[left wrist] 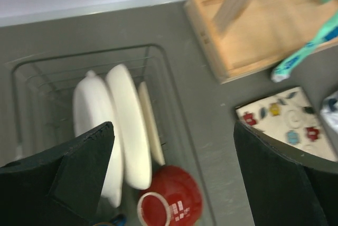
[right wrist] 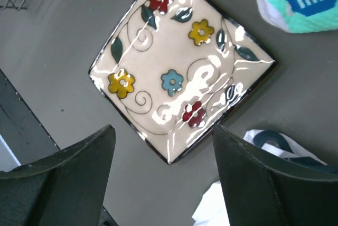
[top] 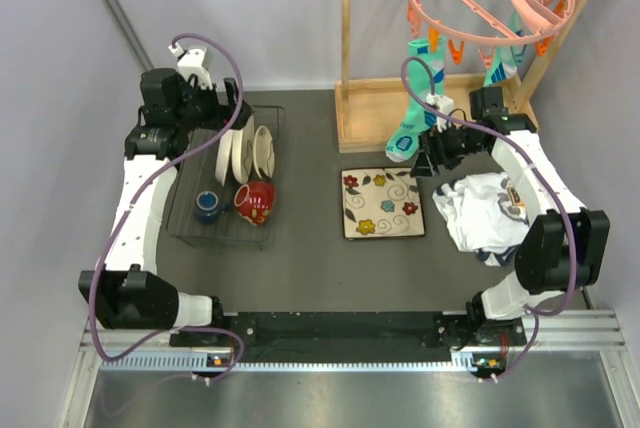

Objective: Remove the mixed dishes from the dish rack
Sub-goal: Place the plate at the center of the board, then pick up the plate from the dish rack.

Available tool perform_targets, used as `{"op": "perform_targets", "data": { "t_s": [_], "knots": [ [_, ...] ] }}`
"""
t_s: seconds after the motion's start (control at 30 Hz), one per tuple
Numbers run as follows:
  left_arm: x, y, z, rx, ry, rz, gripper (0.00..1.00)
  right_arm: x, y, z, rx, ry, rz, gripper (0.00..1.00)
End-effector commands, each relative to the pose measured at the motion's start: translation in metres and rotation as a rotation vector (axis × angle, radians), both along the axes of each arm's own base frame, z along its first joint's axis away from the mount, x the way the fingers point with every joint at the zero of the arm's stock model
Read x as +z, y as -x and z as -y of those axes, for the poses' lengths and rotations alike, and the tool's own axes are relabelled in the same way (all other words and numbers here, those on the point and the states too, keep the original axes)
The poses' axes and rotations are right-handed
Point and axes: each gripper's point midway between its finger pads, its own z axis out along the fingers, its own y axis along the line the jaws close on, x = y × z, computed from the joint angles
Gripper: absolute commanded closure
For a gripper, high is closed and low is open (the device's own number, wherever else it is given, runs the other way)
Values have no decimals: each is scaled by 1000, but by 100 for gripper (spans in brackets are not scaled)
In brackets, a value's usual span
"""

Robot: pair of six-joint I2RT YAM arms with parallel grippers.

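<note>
Left gripper (left wrist: 173,131) hung wide open and empty over the dish rack (top: 222,231), lined up on the upright large cream dishes (left wrist: 127,125), probably the next grab. The red patterned mug (left wrist: 171,199) crowded them. Right gripper (right wrist: 163,131) gaped empty above the square cream floral plate (right wrist: 179,73), which lay flat on the table (top: 310,248), with bare room rackward.
</note>
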Motion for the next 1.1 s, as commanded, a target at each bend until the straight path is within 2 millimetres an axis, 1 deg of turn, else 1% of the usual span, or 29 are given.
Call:
{"op": "perform_targets", "data": {
  "t_s": [0.0, 0.07, 0.13, 0.17, 0.27, 0.3, 0.33, 0.37, 0.4, 0.53, 0.57, 0.77, 0.9, 1.07],
  "knots": [
    [-19, 2, -40, 130, -212, 8, 2, 20, 4, -13, 2, -3, 93, 22],
    [-24, 4, -46, 149, -244, 7, 2, 25, 9, -17, 8, -4, 118, 21],
    [-36, 9, -52, 162, -283, -6, 2, 29, 11, -21, 11, -14, 127, 20],
    [-45, 10, -55, 168, -296, -21, 2, 31, 13, -23, 15, -16, 131, 20],
    [-51, 13, -66, 213, -337, -19, 2, 36, 15, -25, 16, -27, 136, 18],
    [-56, 15, -68, 227, -340, -21, 2, 37, 16, -26, 16, -29, 138, 18],
    [-58, 16, -70, 234, -351, -19, 2, 37, 17, -26, 19, -31, 136, 18],
    [-64, 18, -71, 237, -358, -27, 2, 36, 17, -26, 20, -30, 134, 18],
    [-62, 19, -71, 233, -363, -14, 2, 35, 18, -26, 22, -30, 131, 18],
    [-71, 23, -74, 240, -378, -32, 3, 29, 20, -26, 22, -27, 123, 18],
    [-77, 24, -75, 241, -384, -44, 3, 27, 20, -25, 22, -26, 118, 18],
    [-92, 29, -82, 263, -414, -53, 3, 23, 22, -26, 22, -30, 113, 18],
    [-101, 30, -86, 272, -436, -53, 3, 23, 23, -27, 27, -37, 110, 17],
    [-110, 29, -86, 270, -438, -62, 3, 19, 24, -28, 26, -40, 97, 17]
  ]
}}
